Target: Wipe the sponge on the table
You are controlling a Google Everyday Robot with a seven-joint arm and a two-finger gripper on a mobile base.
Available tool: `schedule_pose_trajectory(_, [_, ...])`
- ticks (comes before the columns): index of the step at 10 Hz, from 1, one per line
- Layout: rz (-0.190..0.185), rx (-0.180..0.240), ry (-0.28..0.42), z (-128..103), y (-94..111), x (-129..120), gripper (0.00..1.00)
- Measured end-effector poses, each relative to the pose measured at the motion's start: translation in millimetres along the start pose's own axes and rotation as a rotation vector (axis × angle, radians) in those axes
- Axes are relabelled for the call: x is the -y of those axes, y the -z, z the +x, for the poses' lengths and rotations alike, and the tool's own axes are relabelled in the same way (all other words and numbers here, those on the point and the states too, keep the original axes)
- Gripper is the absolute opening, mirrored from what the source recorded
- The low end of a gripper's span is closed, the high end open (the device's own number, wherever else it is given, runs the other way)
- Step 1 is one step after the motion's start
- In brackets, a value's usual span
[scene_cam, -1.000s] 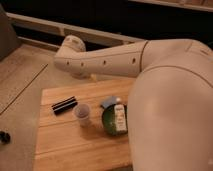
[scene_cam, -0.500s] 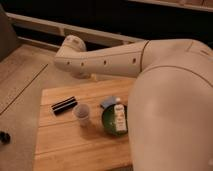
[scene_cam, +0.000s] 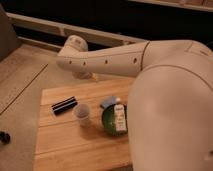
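The sponge (scene_cam: 108,101), a small pale blue block, lies on the wooden table (scene_cam: 75,147) near its middle, touching the far rim of a green bowl (scene_cam: 107,123). My white arm (scene_cam: 110,60) reaches from the right across the table's far edge and ends at a rounded joint (scene_cam: 74,45) at the upper left. The gripper itself partly shows in the camera view; it hangs just below that joint, under the arm. Nothing touches the sponge.
A white carton (scene_cam: 119,119) stands in the green bowl. A pale cup (scene_cam: 82,114) sits left of the bowl, and a black striped bar (scene_cam: 64,105) lies further left. My bulky arm covers the table's right side. A dark object (scene_cam: 4,137) rests on the floor at left.
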Motion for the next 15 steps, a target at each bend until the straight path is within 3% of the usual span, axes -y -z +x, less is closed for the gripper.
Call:
schedule_pose_trajectory(2, [-0.012, -0.072, -0.01, -22, -41, 16, 0.65])
schedule_pose_trajectory(4, [-0.04, -0.125, 0.008, -39, -71, 9, 0.65])
schedule_pose_trajectory(7, [-0.08, -0.178, -0.015, -54, -97, 2, 0.65])
schedule_pose_trajectory(8, [-0.076, -0.204, -0.036, -51, -107, 6, 0.65])
schedule_pose_trajectory(12, [0.025, -0.254, -0.135, -36, -129, 59, 0.65])
schedule_pose_trajectory(15, [0.079, -0.285, -0.221, -24, -148, 85, 0.65])
